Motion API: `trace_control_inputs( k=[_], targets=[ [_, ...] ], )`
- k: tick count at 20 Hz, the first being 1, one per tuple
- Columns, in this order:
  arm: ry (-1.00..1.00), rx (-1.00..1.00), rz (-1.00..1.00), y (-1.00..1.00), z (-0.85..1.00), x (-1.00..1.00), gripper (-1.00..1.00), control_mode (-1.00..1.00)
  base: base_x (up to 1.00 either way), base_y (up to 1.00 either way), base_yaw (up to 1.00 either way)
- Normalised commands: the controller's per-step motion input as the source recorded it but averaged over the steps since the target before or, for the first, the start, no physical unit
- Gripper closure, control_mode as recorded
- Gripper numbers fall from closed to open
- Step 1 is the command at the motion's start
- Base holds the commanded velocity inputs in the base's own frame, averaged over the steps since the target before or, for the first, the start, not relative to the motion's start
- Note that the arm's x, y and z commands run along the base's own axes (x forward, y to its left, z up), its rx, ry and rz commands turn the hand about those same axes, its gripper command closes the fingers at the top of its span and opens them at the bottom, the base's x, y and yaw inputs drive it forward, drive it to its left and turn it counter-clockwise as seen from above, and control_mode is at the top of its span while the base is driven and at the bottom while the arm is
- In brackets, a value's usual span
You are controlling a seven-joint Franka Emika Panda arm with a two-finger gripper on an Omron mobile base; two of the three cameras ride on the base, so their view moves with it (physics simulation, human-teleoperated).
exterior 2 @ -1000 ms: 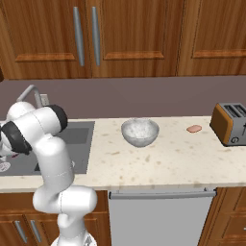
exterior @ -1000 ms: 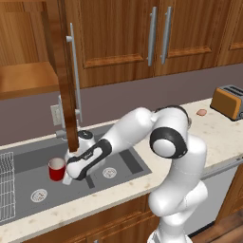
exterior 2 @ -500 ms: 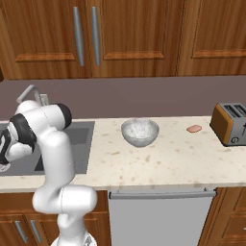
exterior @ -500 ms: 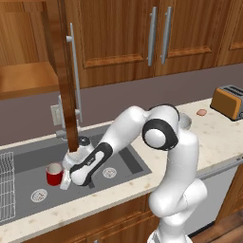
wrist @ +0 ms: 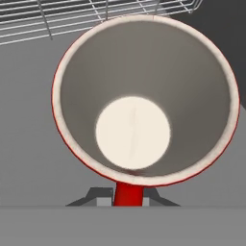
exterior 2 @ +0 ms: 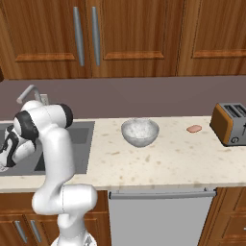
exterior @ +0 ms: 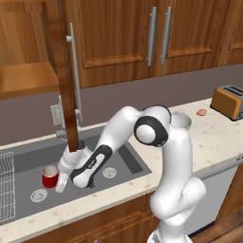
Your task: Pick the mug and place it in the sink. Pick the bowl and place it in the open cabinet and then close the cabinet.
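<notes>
Lowered into the sink [exterior: 28, 156], mug [exterior: 49, 176] between jaws.

Speckled beige counter [exterior 2: 158, 166] w/ dark grey sink [exterior: 126, 156] set into its left end. Directly on counter: grey-white bowl [exterior 2: 140, 131] near sink edge, small pink thing [exterior 2: 194, 129] (can't tell what) further right, orange toaster [exterior 2: 231, 123] at far right. Red mug [exterior: 49, 176] low in sink basin, white wire rack [exterior: 5, 185] beside it.
</notes>
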Motion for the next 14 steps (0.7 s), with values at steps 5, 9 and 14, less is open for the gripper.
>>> trace_control_inputs(
  k=[5, 9, 14],
  targets=[
    [0.0, -0.01, 0.0, 0.28, -0.11, 0.08, 1.0, -1.0, 0.0, 0.0, 0.0],
    [0.0, 0.0, 0.0, 0.27, -0.19, 0.06, 1.0, -1.0, 0.0, 0.0, 0.0],
    [0.0, 0.0, 0.0, 0.27, -0.23, 0.08, 1.0, -1.0, 0.0, 0.0, 0.0]
  ],
)
